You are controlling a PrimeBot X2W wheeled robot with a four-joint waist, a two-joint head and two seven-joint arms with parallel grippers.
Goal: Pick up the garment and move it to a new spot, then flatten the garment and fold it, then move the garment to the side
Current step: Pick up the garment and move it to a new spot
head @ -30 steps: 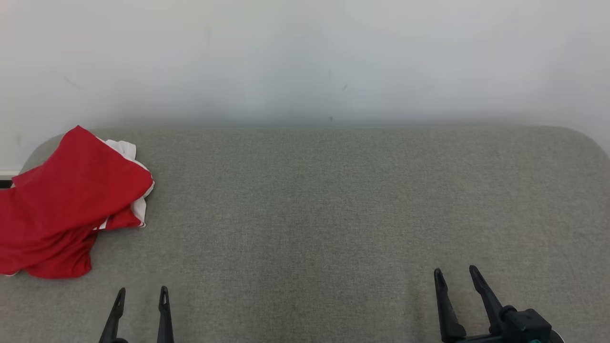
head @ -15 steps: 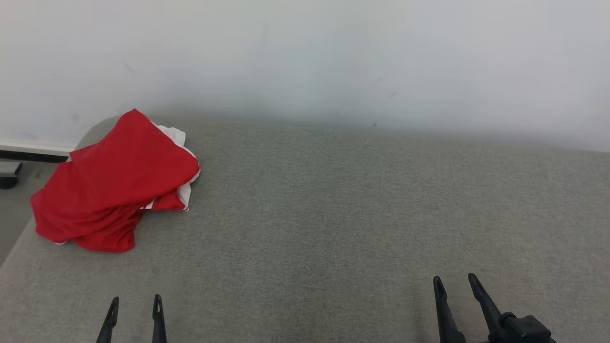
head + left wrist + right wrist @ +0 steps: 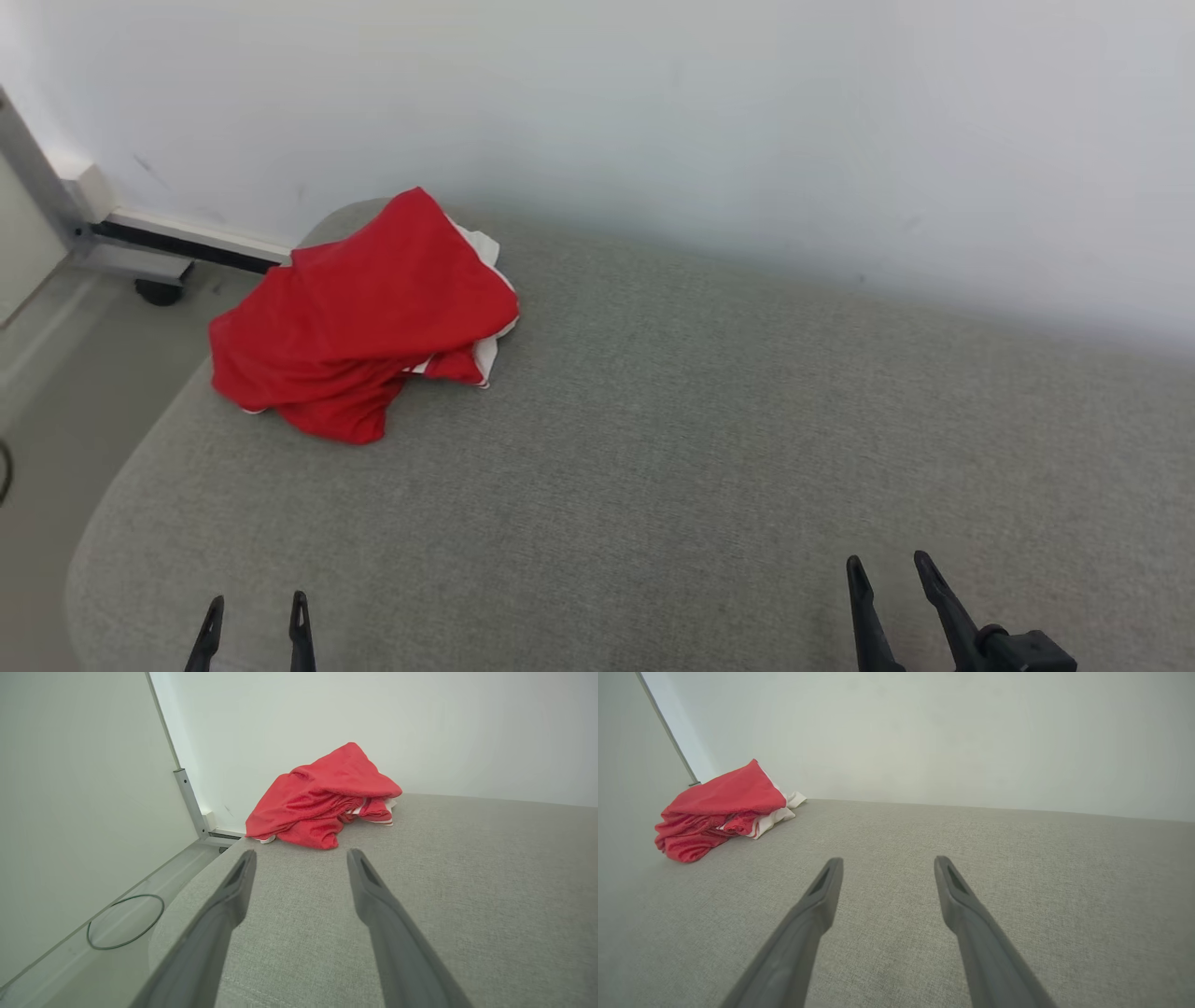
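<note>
Head view, red garment (image 3: 359, 317) on cushion (image 3: 653, 467), L gripper (image 3: 258, 600), R gripper (image 3: 887, 560) both spread

The head camera looks forward and down from above the near edge of the grey cushion (image 3: 653, 448). It is turned toward the cushion's far-left rounded corner, with the white wall (image 3: 747, 112) behind and floor (image 3: 56, 401) at the left. The left wrist camera rides low and close over the near-left cushion, facing far along the left gripper (image 3: 302, 852) toward that corner. The right wrist camera, equally low, sits further right, facing far and slightly left along the right gripper (image 3: 888, 858). All 3 views share the red garment (image 3: 364, 308) at the far left, the cushion and the wall. The left wrist view stands nearest the garment.
</note>
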